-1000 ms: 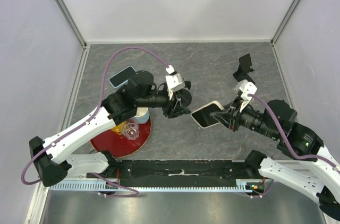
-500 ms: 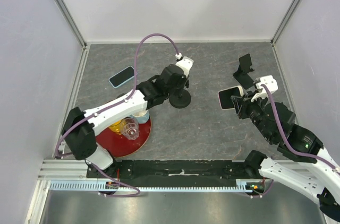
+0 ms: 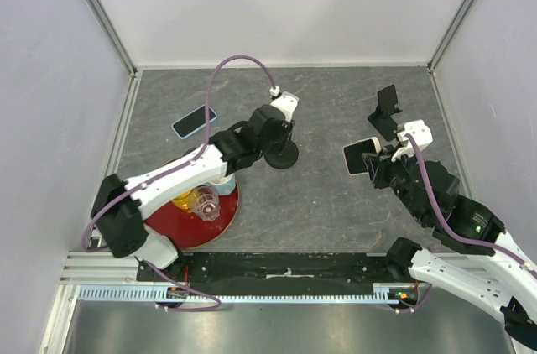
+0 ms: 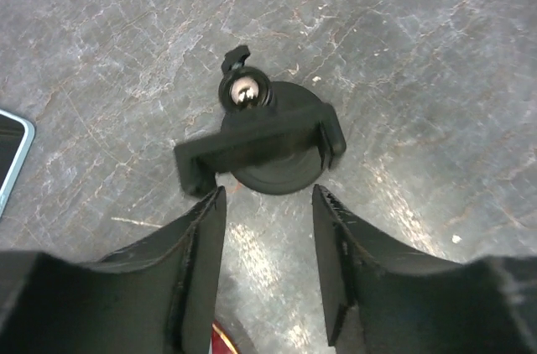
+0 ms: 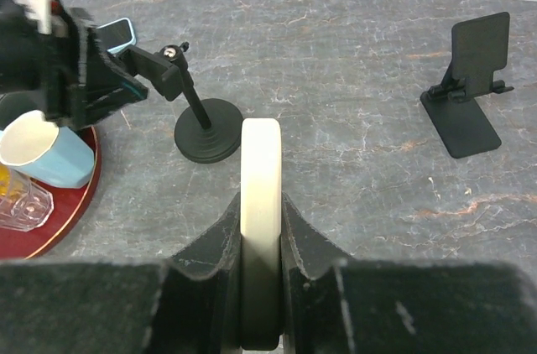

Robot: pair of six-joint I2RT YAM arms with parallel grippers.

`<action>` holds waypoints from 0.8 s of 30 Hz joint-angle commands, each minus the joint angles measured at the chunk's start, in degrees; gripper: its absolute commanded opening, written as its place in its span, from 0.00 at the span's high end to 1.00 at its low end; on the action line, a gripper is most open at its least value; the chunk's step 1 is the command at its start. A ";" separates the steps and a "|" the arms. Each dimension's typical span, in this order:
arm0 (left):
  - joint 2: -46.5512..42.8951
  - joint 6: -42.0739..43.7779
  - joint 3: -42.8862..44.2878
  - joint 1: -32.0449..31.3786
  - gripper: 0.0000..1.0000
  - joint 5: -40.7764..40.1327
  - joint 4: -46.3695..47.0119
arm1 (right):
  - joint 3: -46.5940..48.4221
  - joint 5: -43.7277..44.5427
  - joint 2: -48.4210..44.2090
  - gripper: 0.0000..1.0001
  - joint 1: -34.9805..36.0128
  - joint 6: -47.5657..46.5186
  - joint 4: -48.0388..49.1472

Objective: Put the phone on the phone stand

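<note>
Here, the right tool (image 5: 260, 213) pinches the phone (image 5: 260, 161) edge-up; well apart, the left tool (image 4: 267, 199) hangs parted, empty, above the stand (image 4: 260, 140).

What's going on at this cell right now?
The right gripper is clamped on a white phone, held on edge above the table. The left gripper hangs open just over the round-base clamp stand, not gripping it. A folding stand sits empty at the back right; a blue phone lies flat at the left. No phone on a stand yet.
</note>
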 commanded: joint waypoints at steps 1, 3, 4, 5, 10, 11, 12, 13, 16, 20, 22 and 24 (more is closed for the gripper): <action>-10.30 1.05 -3.22 0.03 0.44 2.96 5.14 | 0.44 -0.97 0.36 1.00 0.12 -0.94 5.68; -11.88 1.66 -4.28 0.47 0.39 1.03 5.24 | 0.35 -1.32 0.62 1.00 0.03 -0.94 5.76; -11.89 1.75 -4.46 0.99 0.39 0.41 5.24 | 0.35 -1.59 0.80 1.00 0.03 -0.94 5.94; -11.63 1.93 -4.37 1.26 0.39 0.49 5.06 | 0.44 -1.94 0.97 1.00 0.03 -0.85 6.12; -7.86 0.09 -2.00 4.50 0.43 4.00 3.04 | 0.88 -5.62 2.20 1.00 0.12 -2.16 7.26; -7.06 -0.96 -0.95 5.30 0.45 5.31 2.17 | 0.96 -6.33 2.38 1.00 0.12 -2.51 7.35; -6.10 -1.41 -0.42 6.09 0.48 6.54 1.73 | 1.23 -7.81 2.56 1.00 0.03 -2.78 7.35; -5.39 -1.85 0.72 7.31 0.50 8.38 1.37 | 1.23 -8.26 2.38 1.00 0.03 -3.39 7.35; -3.45 -2.11 1.43 8.29 0.52 10.07 1.11 | 0.97 -9.50 1.68 1.00 0.03 -3.75 7.61; -2.31 -1.50 1.17 8.73 0.55 10.25 1.28 | 0.35 -9.59 0.28 1.00 0.03 -3.84 7.87; -2.05 -1.24 1.17 8.73 0.58 11.03 1.72 | 0.17 -9.41 0.10 1.00 0.12 -4.01 7.96; -1.26 -0.97 1.34 8.82 0.59 11.48 1.90 | 0.26 -9.41 0.27 1.00 0.03 -3.92 7.96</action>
